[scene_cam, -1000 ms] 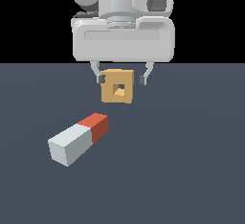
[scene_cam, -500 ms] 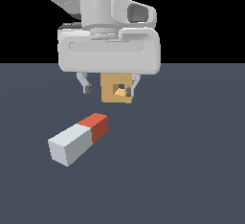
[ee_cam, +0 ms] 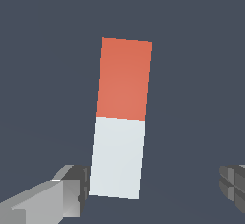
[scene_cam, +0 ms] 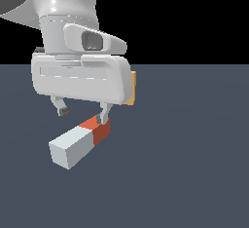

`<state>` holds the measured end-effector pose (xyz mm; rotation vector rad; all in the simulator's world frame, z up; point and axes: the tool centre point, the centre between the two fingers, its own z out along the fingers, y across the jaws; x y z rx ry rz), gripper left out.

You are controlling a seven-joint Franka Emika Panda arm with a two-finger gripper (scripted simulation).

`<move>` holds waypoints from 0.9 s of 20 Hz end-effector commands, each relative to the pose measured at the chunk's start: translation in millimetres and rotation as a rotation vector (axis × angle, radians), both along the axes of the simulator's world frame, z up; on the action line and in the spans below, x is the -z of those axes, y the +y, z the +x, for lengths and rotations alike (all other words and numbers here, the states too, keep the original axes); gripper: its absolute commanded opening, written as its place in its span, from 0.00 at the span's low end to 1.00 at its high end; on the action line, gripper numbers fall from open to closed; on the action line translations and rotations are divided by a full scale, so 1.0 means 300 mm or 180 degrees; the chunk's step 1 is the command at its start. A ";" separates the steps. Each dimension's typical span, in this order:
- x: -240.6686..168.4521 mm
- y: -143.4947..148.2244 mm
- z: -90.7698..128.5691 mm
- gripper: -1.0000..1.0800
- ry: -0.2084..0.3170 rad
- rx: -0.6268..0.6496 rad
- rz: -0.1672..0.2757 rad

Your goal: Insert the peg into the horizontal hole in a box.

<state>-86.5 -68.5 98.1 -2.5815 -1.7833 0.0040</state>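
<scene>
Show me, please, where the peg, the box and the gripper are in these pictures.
peg (scene_cam: 73, 148): exterior view, its pale grey part.
box (scene_cam: 133, 88): exterior view, the tan edge showing behind the hand.
gripper (scene_cam: 82, 115): exterior view, midway between its open fingertips.

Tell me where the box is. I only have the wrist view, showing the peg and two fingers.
Observer: The box sits beyond the peg's red end. Only a tan sliver shows past the end effector.
Operator: Report on the hole.
Observer: It is hidden; the end effector's body covers that face in the exterior view.
Operator: Give me the fingers' height.
Observer: The fingertips seem to hang just above the peg's top, spread and gripping nothing, though depth is hard to judge.
</scene>
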 end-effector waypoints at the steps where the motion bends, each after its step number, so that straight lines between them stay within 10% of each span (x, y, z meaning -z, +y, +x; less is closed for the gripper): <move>1: 0.029 -0.013 -0.041 0.96 -0.0007 0.0109 -0.0004; 18: 0.082 -0.031 -0.108 0.96 -0.0013 0.0287 -0.0007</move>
